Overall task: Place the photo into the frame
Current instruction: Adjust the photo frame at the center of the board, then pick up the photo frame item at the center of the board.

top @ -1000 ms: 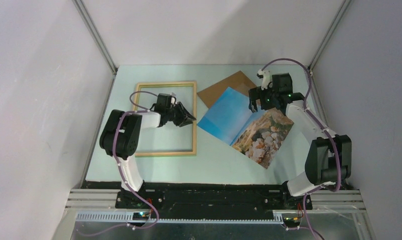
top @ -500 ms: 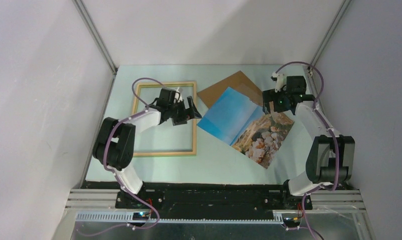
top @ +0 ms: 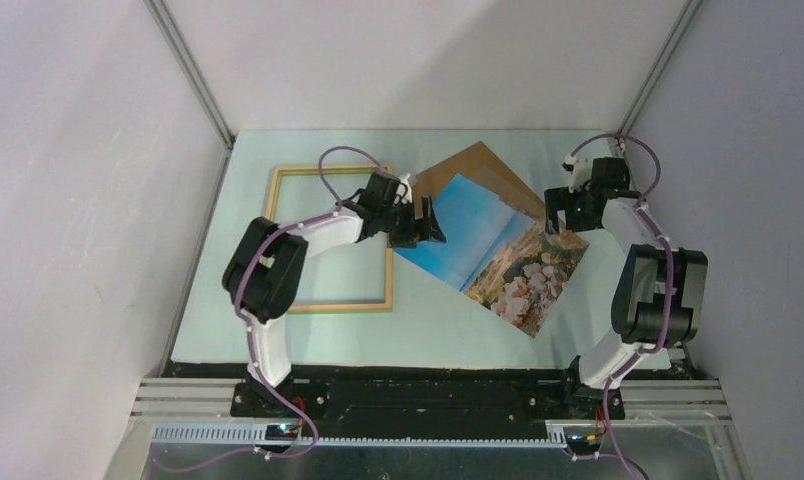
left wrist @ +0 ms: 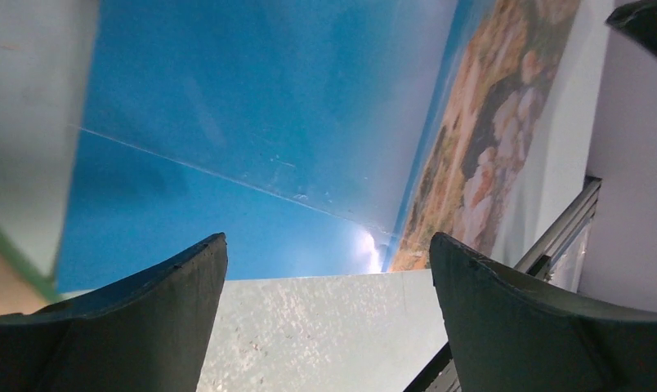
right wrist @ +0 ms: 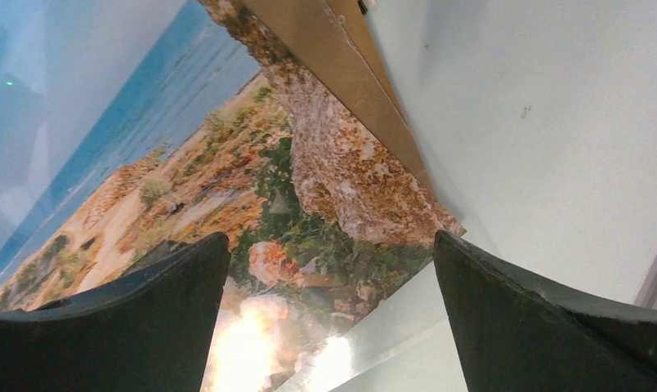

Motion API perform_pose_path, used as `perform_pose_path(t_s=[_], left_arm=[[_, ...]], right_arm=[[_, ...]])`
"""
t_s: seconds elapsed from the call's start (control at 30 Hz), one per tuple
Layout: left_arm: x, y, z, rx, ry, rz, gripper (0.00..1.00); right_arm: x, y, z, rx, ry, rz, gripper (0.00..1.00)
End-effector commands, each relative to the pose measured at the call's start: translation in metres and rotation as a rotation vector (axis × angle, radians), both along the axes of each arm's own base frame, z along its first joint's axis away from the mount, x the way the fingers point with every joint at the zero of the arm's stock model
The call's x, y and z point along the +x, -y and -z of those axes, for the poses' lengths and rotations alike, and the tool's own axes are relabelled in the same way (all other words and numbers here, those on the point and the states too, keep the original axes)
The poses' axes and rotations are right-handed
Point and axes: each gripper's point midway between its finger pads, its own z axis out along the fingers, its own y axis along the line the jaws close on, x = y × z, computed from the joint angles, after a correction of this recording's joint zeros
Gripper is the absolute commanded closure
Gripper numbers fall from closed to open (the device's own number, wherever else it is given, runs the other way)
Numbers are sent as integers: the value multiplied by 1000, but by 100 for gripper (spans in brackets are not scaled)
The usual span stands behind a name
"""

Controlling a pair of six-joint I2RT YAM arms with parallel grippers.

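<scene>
The photo [top: 498, 255] lies picture-up on the table, sky toward the left and rocks toward the right, with its far edge resting on a brown backing board [top: 475, 163]. The frame [top: 328, 304] lies flat at the left, nothing inside it. My left gripper [top: 430, 222] hangs open just above the photo's left corner. The left wrist view shows blue sky [left wrist: 252, 122] ahead of the gripper [left wrist: 325, 253] and bare table between the fingers [left wrist: 129, 327]. My right gripper [top: 561, 222] is open over the photo's right corner. Its wrist view shows the rocks [right wrist: 309, 204] between the gripper's [right wrist: 329, 245] fingers.
The brown board's edge [right wrist: 341, 73] runs beside the photo's rocky corner. White walls close in the table on three sides; the right wall is close behind my right arm. The table's front edge [top: 418, 362] runs in front of both arm bases.
My left gripper has opened and swung right, from the frame's right rail to the photo's left corner. My right gripper has drawn back right, toward the photo's right corner. The photo has not moved.
</scene>
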Motion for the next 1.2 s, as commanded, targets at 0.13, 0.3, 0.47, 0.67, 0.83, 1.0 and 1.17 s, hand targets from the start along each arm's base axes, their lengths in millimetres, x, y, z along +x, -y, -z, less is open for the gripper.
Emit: perform_pose_path(t_s=[0.13,0.3,0.47,0.67,0.83,1.0,1.17], left_arm=[[-11,35,13,-21,-65,42,5],[-9,36,19,-21,-75,18,5],[-11,32,26,-11,-86,5,6],[-15,24,30,12,-84,-20,6],[-14,17,34,34,-82,-52,5],[-10,12,35,42,-74,-72,5],[-11,6,43,56,-92,-91,5]], right_arm=[[18,18,5,33,-3,37,2],[21,23,10,63,-31,58,3],[21,23,21,106,-92,67,4],[29,27,28,148,-139,82,4],[34,24,37,184,-178,79,5],[35,18,44,223,-213,75,6],[32,11,51,257,-245,61,8]])
